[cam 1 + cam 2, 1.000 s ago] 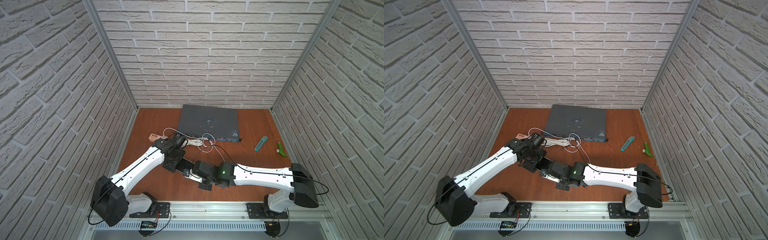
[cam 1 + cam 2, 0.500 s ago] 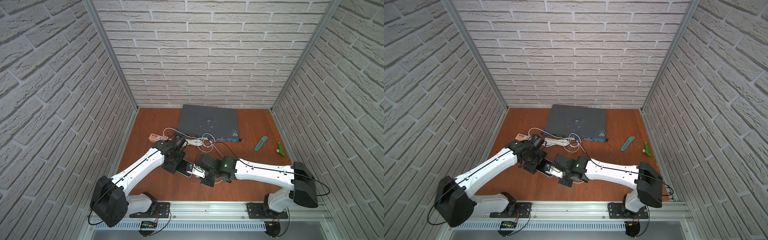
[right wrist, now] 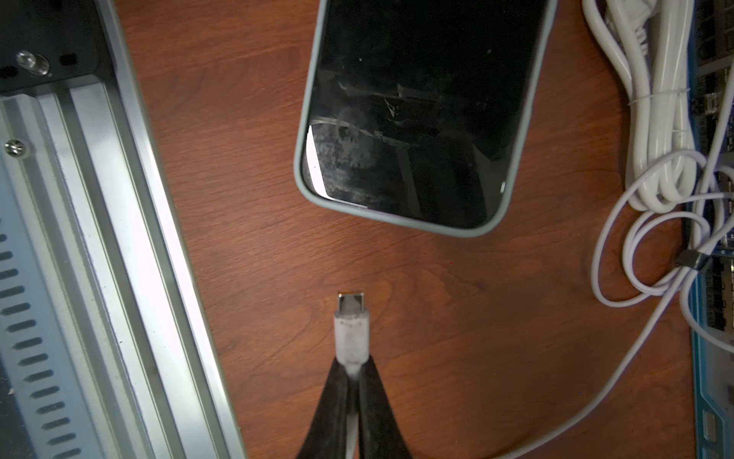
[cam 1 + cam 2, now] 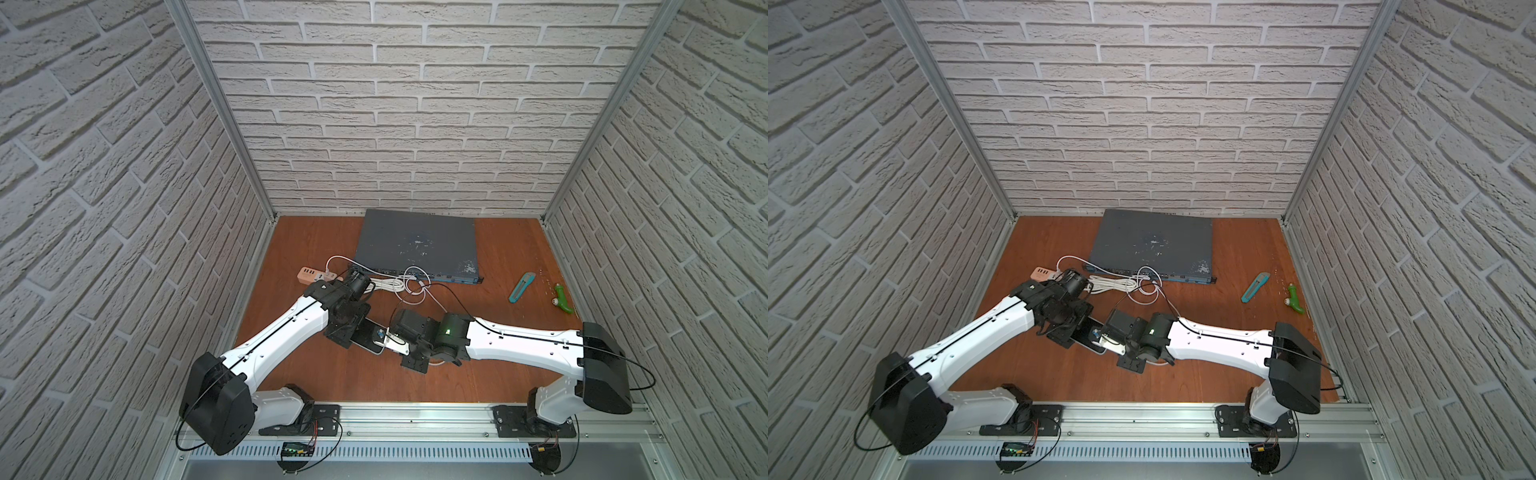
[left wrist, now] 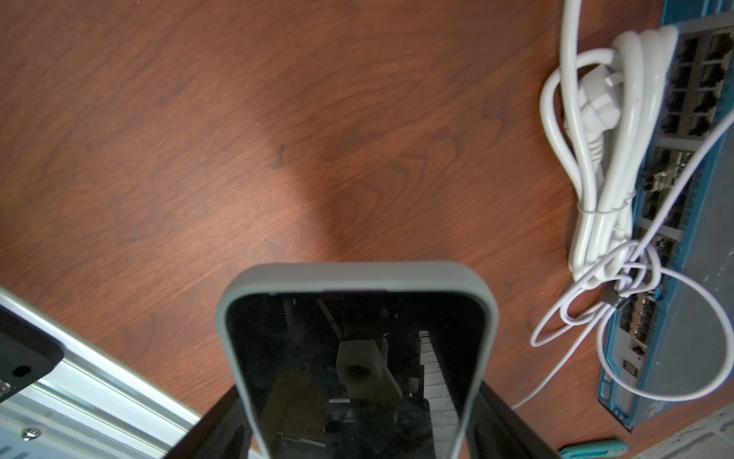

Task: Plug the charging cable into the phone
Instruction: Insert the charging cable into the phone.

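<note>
The phone (image 4: 368, 337) (image 4: 1090, 338), black glass in a grey rim, is held low over the wooden floor, near the middle. My left gripper (image 4: 352, 332) (image 5: 359, 433) is shut on the phone (image 5: 357, 357), one black finger on each long side. My right gripper (image 4: 392, 340) (image 3: 351, 367) is shut on the charging cable's white plug (image 3: 351, 330). The plug's metal tip points at the phone's end edge (image 3: 397, 214), a short gap away and a little off to one side. The thin cable (image 3: 635, 345) trails back to loose loops (image 4: 415, 286).
A large dark grey flat box (image 4: 415, 249) lies at the back, with a bundled thick white cord (image 4: 386, 284) and a pink power strip (image 4: 311, 274) in front of it. A teal cutter (image 4: 521, 286) and a green object (image 4: 563, 299) lie on the right. A metal rail (image 4: 415, 415) runs along the front.
My right gripper has carried the plug a little away from the front rail and closer to the phone's end. The left arm and the phone have barely shifted.
</note>
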Motion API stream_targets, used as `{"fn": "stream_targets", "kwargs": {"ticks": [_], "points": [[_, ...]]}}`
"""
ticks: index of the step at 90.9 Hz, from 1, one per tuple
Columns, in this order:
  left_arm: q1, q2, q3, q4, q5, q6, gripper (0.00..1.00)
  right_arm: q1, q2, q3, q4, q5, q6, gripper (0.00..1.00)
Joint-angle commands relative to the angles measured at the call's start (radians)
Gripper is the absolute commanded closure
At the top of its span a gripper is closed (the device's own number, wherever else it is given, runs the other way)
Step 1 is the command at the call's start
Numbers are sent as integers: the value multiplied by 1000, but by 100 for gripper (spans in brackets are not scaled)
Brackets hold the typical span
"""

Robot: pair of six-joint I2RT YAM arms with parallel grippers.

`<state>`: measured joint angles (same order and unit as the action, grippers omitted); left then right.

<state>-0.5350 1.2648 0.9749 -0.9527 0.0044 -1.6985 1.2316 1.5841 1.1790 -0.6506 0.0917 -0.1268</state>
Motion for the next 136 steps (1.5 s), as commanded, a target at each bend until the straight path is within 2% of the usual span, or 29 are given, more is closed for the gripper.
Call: {"fn": "stream_targets", "kwargs": {"ticks": [1, 136], "points": [[4, -35, 5, -26, -5, -22, 100, 21, 21, 34, 5, 54, 14, 97], [-2, -25, 4, -29, 0, -35, 100, 28, 83, 82, 8, 80, 6, 97]]}}
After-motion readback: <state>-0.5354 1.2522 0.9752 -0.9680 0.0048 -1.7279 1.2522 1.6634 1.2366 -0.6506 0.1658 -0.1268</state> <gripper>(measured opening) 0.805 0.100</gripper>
